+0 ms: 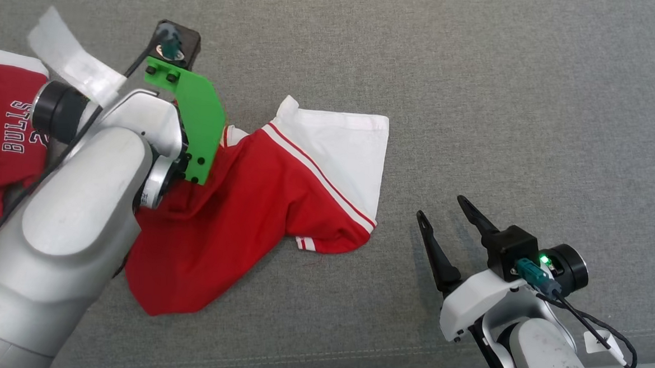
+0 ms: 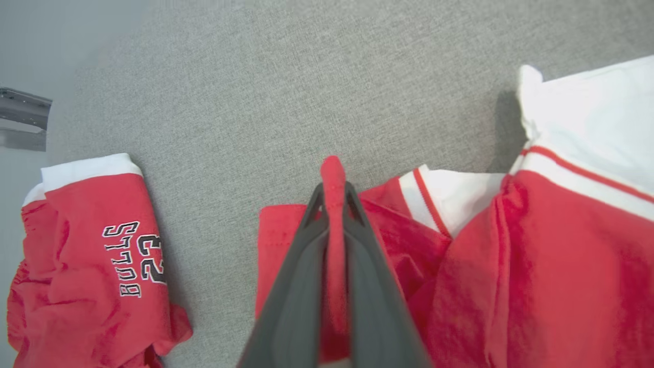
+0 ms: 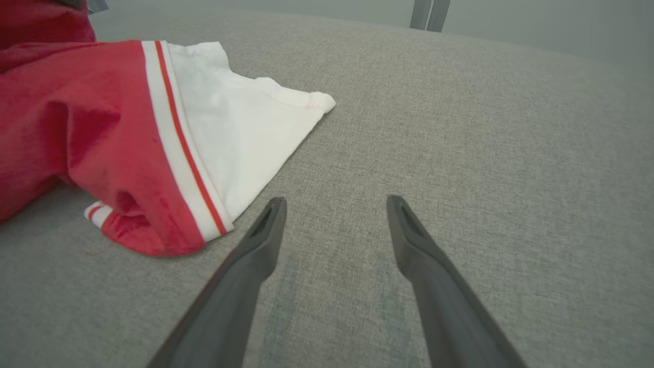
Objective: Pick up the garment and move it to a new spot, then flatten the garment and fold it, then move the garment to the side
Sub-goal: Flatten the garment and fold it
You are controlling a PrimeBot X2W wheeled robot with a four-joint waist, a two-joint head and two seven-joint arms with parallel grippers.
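**On grey cloth: one shirt, pinched at a fold**

On the grey cloth surface [image 1: 505, 103], left of centre in the head view, a red shirt [image 1: 259, 203] with white sleeves and red-striped trim is recorded. It is crumpled across the body. One white sleeve is spread flat toward the upper right, and a red lower corner is trailed toward the near edge.

Left gripper [image 2: 334, 191]: the fingers are pressed together on a narrow upright fold of the shirt's red fabric, as seen in the left wrist view. The top of the fold is shown poking out past the fingertips. A green bracket [image 1: 199, 127] is mounted at this wrist.

Right gripper [image 1: 441, 207]: the fingers are spread well apart and nothing is held between them. It is placed over bare surface just to the right of the shirt's striped cuff, apart from it. Whether the tips are touching the surface cannot be told.

Second red garment [image 2: 92, 255]: lettered BULLS 23, edged in white, bunched at the far left, apart from the shirt.
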